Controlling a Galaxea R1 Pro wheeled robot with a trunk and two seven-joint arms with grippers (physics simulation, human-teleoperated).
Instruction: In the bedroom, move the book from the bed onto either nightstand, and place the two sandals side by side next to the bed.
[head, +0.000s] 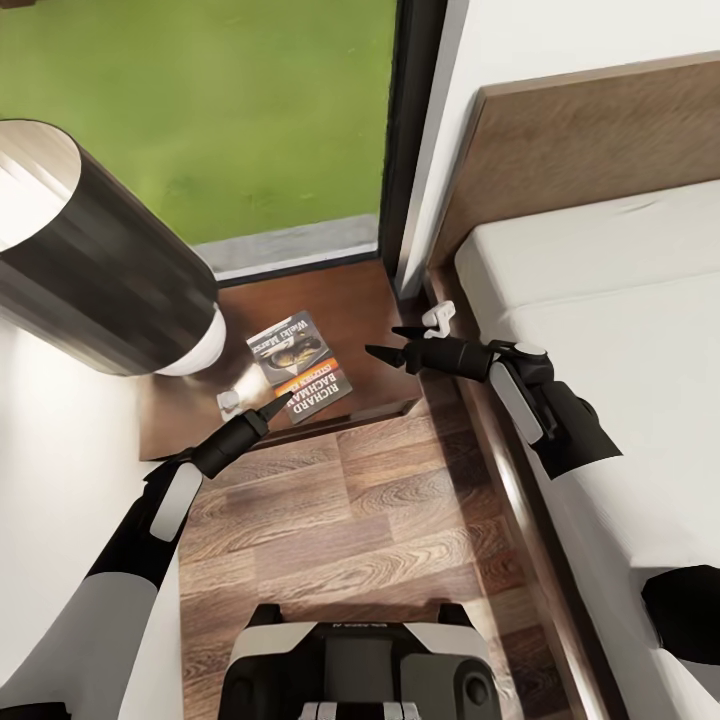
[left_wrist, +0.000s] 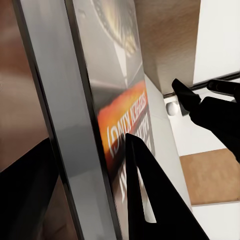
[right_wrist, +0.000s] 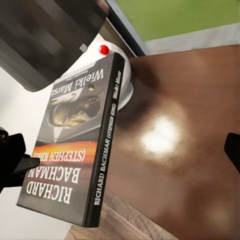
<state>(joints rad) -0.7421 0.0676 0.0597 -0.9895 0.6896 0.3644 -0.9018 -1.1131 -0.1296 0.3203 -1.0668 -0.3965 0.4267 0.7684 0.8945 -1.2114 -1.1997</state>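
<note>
Your robot's base (head: 355, 665) sits at the bottom of the head view, on the wood-plank floor (head: 370, 520) between the bed (head: 620, 330) and the white wall. Ahead stands the nightstand (head: 350, 300) with a dark cylindrical lamp (head: 100, 250) on its left part. Your left gripper (head: 262, 415) has its fingers closed on the near edge of the book (head: 297, 367), which in the right wrist view looks propped at a tilt over the nightstand top rather than lying flat, though that angle makes it hard to be sure. The left wrist view puts the cover right against the left fingers (left_wrist: 150, 195). Your right gripper (head: 392, 342) hangs just beside the book with its fingers spread and nothing between them.

You have the book over the nightstand, so that half looks nearly done: you probably only need to let it settle flat and release. The sandals remain to be dealt with. Nothing here acts as a container; the nightstand's drawer front is not shown clearly.
</note>
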